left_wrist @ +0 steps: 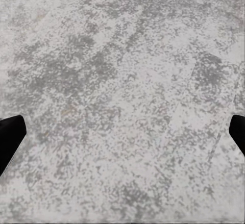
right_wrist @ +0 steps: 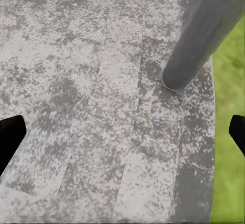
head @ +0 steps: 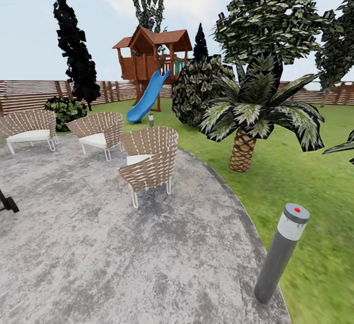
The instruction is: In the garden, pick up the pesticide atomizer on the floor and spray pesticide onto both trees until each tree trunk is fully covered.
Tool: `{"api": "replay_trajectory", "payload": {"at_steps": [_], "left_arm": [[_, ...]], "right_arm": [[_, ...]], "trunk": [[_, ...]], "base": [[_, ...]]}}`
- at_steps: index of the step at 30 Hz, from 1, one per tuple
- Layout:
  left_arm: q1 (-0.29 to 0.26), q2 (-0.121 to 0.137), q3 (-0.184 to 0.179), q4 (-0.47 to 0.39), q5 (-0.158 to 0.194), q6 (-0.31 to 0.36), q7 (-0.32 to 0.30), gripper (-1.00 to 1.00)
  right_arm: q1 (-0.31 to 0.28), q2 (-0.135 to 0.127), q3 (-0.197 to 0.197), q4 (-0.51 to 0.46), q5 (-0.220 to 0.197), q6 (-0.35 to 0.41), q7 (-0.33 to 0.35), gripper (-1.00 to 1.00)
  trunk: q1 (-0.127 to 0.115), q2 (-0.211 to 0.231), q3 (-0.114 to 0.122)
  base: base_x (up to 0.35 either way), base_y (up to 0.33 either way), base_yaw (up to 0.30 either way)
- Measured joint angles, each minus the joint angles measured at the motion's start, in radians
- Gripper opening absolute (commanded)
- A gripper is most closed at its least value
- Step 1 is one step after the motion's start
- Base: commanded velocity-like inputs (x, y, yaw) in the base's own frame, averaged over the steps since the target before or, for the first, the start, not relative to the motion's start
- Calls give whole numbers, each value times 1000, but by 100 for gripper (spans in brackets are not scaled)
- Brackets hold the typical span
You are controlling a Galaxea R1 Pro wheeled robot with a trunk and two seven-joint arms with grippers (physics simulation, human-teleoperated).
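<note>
Both end effectors, left (left_wrist: 122, 137) and right (right_wrist: 122, 137), spread wide, empty, above mottled grey paving (head: 98, 245); bollard lamp (head: 281, 253) at lawn (head: 314, 176) edge.

Setting: outdoor home garden. Green lawn (head: 295, 166) bounded by brown horizontal-slat wooden fence (head: 29, 93). Mottled grey paved patio (head: 98, 245) carries three woven wicker chairs (head: 150, 159). Wooden playhouse with blue slide (head: 147, 97), short scaly-trunked palm (head: 244, 149), grey bollard lamp (head: 281, 252).
</note>
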Motion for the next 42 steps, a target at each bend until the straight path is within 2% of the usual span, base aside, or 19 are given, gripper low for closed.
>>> {"api": "replay_trajectory", "payload": {"at_steps": [21,35,42], "left_arm": [[0,0,1,2,0,0,0,100],[0,0,1,2,0,0,0,100],[0,0,1,2,0,0,0,100]], "right_arm": [[0,0,0,4,1,0,0,100],[0,0,-1,3,1,0,0,100],[0,0,-1,3,1,0,0,100]], "trunk": [[0,0,-6],[0,0,6],[0,0,12]], "base": [[-247,225,274],[-51,19,253],[-276,0,245]]}}
